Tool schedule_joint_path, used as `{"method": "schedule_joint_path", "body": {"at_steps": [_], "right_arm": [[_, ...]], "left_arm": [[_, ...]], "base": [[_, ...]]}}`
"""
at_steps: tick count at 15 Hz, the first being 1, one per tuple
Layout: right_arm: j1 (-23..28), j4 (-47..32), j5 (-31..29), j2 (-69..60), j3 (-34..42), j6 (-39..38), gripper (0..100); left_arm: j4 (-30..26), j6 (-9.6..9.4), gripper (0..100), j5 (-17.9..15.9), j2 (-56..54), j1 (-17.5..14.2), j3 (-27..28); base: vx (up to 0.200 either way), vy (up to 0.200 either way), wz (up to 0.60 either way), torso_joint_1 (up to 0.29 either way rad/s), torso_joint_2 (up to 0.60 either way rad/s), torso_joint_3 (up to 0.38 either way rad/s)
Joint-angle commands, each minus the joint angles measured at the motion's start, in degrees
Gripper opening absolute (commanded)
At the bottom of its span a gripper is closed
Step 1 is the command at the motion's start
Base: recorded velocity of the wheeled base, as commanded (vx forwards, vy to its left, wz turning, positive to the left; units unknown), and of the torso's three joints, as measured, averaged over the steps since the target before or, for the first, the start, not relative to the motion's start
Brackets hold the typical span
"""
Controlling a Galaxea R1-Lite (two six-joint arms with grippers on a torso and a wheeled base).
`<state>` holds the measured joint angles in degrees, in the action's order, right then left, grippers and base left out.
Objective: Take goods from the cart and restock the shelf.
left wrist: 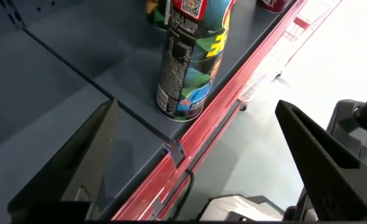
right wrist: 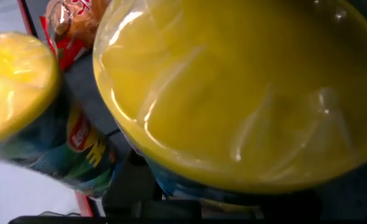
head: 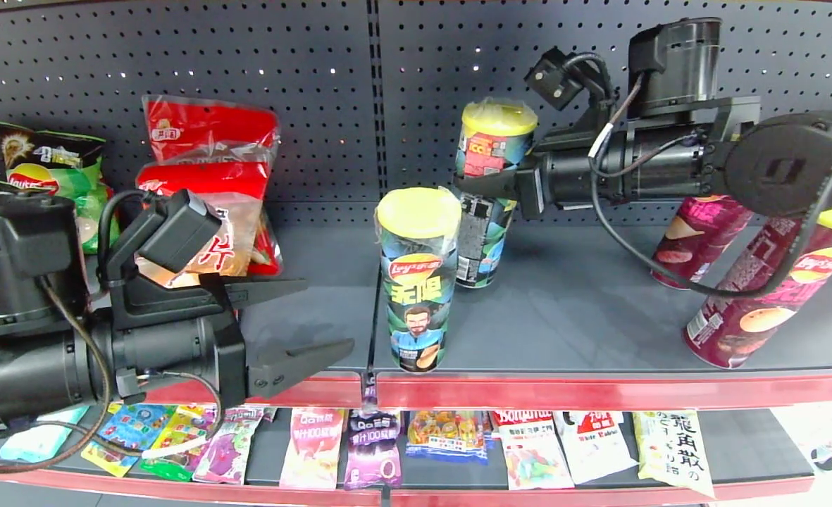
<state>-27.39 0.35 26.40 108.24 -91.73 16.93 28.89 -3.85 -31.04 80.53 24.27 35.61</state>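
both arms are matt black. at the lower left of the head view, the left gripper [head: 329,315] has two wedge-shaped fingers [left wrist: 323,158] that taper to blunt tips on a blocky base. a boxy wrist camera [head: 176,229] sits on an angled bracket above it, and thin cables [head: 106,384] loop beneath. at the upper right, the right gripper [head: 482,186] joins a round barrel with a squat motor cylinder [head: 676,60], a second box camera [head: 556,77], a white-sleeved lead [head: 602,137], a long black cable [head: 697,290] and a round joint disc [head: 782,165] with a rectangular recess.

Chip can [left wrist: 190,62] on shelf [left wrist: 59,93], hand [left wrist: 196,104] spread
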Motion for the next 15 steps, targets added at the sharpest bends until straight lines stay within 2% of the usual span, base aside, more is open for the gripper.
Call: {"method": "schedule_joint_path", "body": {"at_steps": [1, 3, 4, 11, 14, 15], "right_arm": [[-0.29, -0.09, 0.05, 4.70, -3.45, 0.03, 0], [-0.56, -0.09, 0.05, 5.93, -4.51, 0.03, 0], [-1.17, 0.00, 0.05, 7.07, -5.30, 0.03, 0], [-2.84, -0.27, 0.05, 11.55, -11.10, 0.03, 0], [-3.11, -0.27, 0.05, 11.99, -11.19, 0.03, 0], [-3.11, -0.18, 0.05, 11.99, -11.27, 0.03, 100]], "left_arm": [[0.02, -0.01, 100, 0.01, -0.02, -0.80, 0.16], [0.02, 0.25, 100, 0.01, -0.02, -1.16, 0.16], [0.11, 1.48, 100, 0.01, 0.24, -1.60, 0.34], [0.20, 1.57, 100, 0.01, 0.50, -1.68, 0.16], [0.20, 1.57, 100, 0.01, 0.50, -1.68, 0.16], [0.20, 1.57, 100, 0.01, 0.50, -1.68, 0.16]], "base": [[0.000, 0.000, 0.00, 0.000, 0.00, 0.000], [0.000, 0.000, 0.00, 0.000, 0.00, 0.000], [0.000, 0.000, 0.00, 0.000, 0.00, 0.000], [0.000, 0.000, 0.00, 0.000, 0.00, 0.000], [0.000, 0.000, 0.00, 0.000, 0.00, 0.000], [0.000, 0.000, 0.00, 0.000, 0.00, 0.000]]}}
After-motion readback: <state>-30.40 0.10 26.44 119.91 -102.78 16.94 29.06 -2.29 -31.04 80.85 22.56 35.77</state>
